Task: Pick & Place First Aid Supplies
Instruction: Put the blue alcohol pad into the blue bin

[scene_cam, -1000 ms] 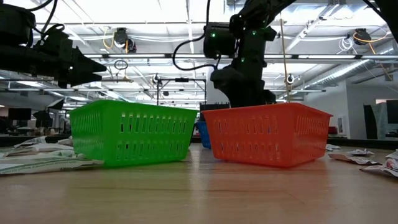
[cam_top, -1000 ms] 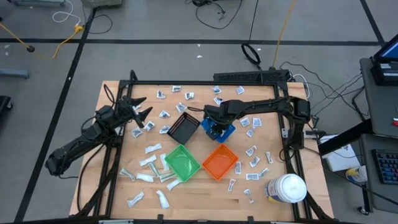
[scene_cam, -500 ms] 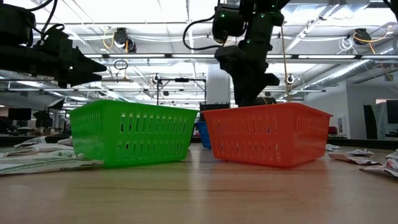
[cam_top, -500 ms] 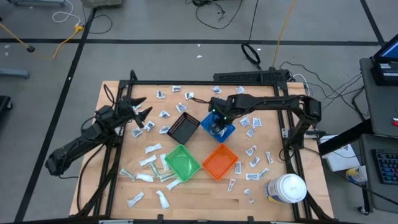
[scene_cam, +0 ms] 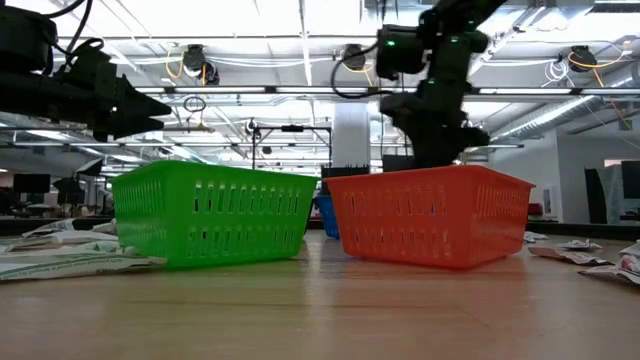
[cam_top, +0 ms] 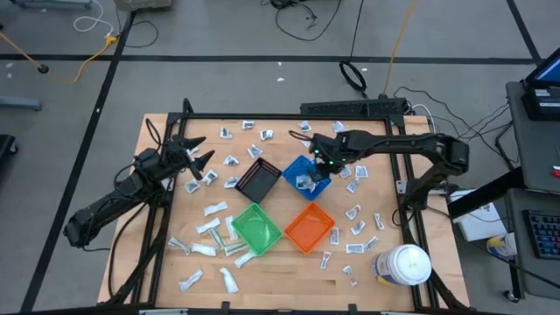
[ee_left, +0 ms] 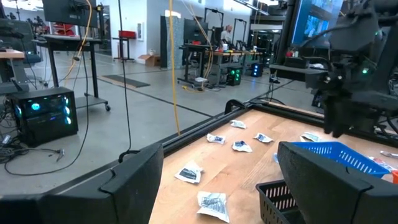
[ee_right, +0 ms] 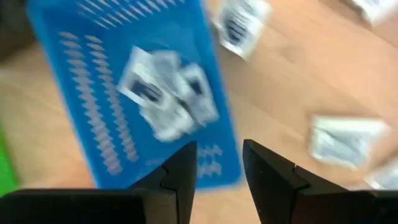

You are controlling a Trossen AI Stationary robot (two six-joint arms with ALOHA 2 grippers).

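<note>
The first aid supplies are small white and silvery packets scattered over the wooden table (cam_top: pixel 157 262), thickest along the far side (cam_top: pixel 248 127) and the near left (cam_top: pixel 210 248). A few packets (cam_top: pixel 304 181) lie in the blue bin (cam_top: pixel 296 166); in the right wrist view they show as a small pile (ee_right: pixel 168 93) on the blue bin's floor (ee_right: pixel 93 106). My right gripper (cam_top: pixel 325 158) hangs open over the blue bin's far right edge, with nothing between its fingers (ee_right: pixel 214 165). My left gripper (cam_top: pixel 198 152) waits open above the table's left side, and stands wide open in its own view (ee_left: pixel 221 149).
The black bin (cam_top: pixel 258 181), green bin (cam_top: pixel 255 227) and orange bin (cam_top: pixel 310 227) stand around the blue one at the table's middle. A large white round jar (cam_top: pixel 402 265) sits at the near right corner. A dark frame rail (cam_top: pixel 289 115) runs along the table's far edge.
My right gripper has risen from low over the blue bin and swung toward the table's right, ending over the bin's far right edge. The packets inside the bin now show from above. The left arm has kept still.
</note>
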